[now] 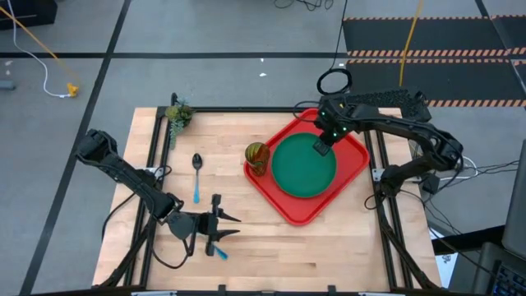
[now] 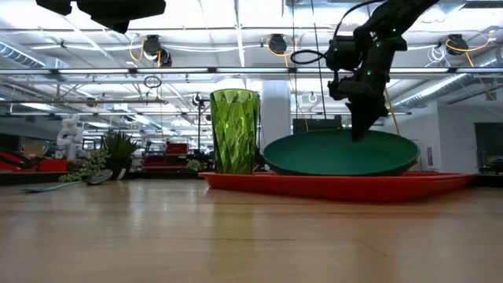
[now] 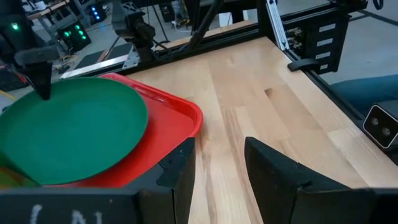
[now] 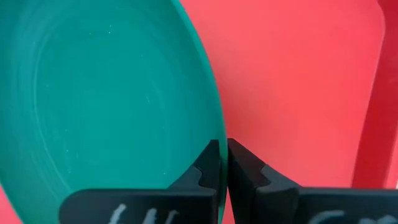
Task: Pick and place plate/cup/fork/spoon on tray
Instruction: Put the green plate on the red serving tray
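The plate point(image 1: 304, 167) lay on the tray point(image 1: 283, 205), which sat on the tabletop point(image 1: 329, 247). The right end effector point(image 1: 321, 146) pinched the plate's rim, its fingers pressed together on it. The cup point(image 1: 256, 158) stood at the tray's left edge. The spoon point(image 1: 197, 174) lay on the wood further left. The left end effector point(image 1: 231, 225) hovered spread near the fork point(image 1: 220, 252).

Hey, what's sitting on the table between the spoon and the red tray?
Nothing. The cup stands on the tray, at the tray's left corner; the high view shows bare wood from spoon to cup.
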Robot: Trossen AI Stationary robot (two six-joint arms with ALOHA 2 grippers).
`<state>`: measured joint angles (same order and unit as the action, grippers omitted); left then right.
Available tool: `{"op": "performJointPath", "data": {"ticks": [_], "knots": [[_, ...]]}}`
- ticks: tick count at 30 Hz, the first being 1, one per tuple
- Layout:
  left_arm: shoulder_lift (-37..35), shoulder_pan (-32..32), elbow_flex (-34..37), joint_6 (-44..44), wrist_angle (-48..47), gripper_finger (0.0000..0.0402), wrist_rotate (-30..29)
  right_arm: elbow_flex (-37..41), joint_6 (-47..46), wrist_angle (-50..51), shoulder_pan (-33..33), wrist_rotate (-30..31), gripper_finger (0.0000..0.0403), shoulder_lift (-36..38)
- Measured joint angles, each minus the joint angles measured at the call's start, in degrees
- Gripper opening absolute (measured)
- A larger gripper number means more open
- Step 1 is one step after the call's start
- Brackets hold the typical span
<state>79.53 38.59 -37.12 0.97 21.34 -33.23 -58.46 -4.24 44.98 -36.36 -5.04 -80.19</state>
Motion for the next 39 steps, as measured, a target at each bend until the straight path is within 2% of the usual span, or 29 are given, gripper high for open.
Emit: {"op": "performJointPath", "data": {"ticks": [7, 26, 39], "knots": [[0.0, 0.0, 0.0, 0.1, 0.0, 0.0143, 0.0, 0.0, 0.0, -0.2, 0.0, -2.7, 0.0002, -1.5], [0.0, 0.0, 0.0, -0.1, 0.0, 0.0143, 0.0, 0.1, -0.5, -1.7, 0.1, -2.8, 0.0004, -4.1], [0.0, 0.0, 0.0, 0.3, 0.0, 0.0143, 0.0, 6.1, -0.6, -8.4, 0.2, -2.9, 0.0005, -4.1]]}}
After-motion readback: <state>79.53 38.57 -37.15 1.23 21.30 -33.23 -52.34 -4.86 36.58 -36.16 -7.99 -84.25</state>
